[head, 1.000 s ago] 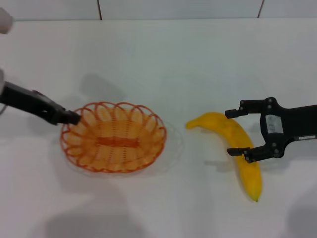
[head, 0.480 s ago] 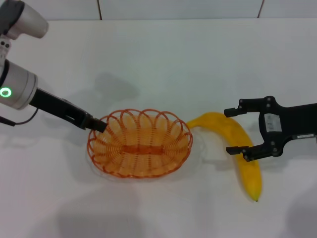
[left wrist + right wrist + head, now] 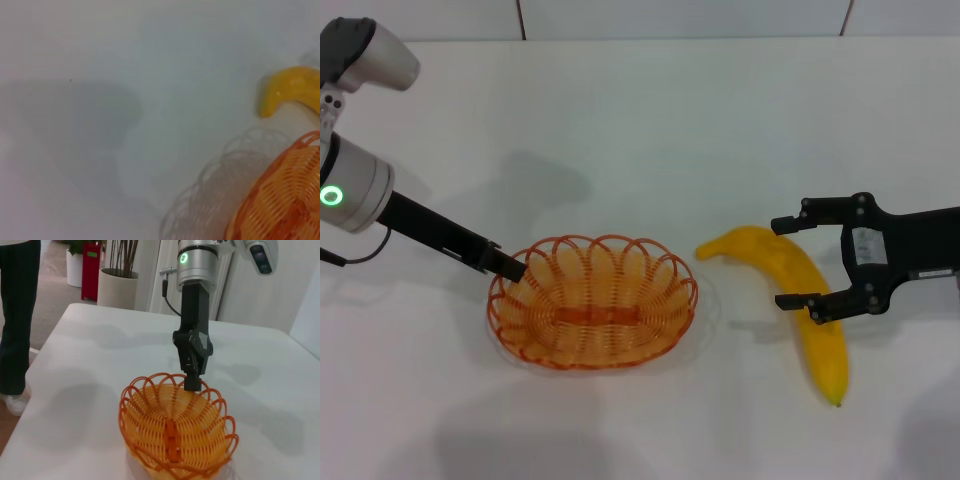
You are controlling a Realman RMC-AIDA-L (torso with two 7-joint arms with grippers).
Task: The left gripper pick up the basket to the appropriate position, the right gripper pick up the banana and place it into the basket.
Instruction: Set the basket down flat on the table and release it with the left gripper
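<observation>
The orange wire basket (image 3: 592, 300) is at the table's middle; its shadow lies offset, so it seems a little above the table. My left gripper (image 3: 510, 267) is shut on the basket's left rim, which also shows in the right wrist view (image 3: 191, 385) with the basket (image 3: 175, 435) below it. The yellow banana (image 3: 825, 350) lies on the table right of the basket. My right gripper (image 3: 783, 262) is open, held above the banana, its lower finger crossing over it. The left wrist view shows the basket's edge (image 3: 285, 200) and one banana end (image 3: 290, 90).
The white table (image 3: 640, 120) reaches back to a tiled wall. In the right wrist view a person (image 3: 17, 315) stands past the table's edge, with a plant pot (image 3: 117, 287) and a red object (image 3: 91, 262) on the floor behind.
My left arm carried the basket to the right toward the banana, then a little back left and nearer the front. The right gripper and the banana have not moved.
</observation>
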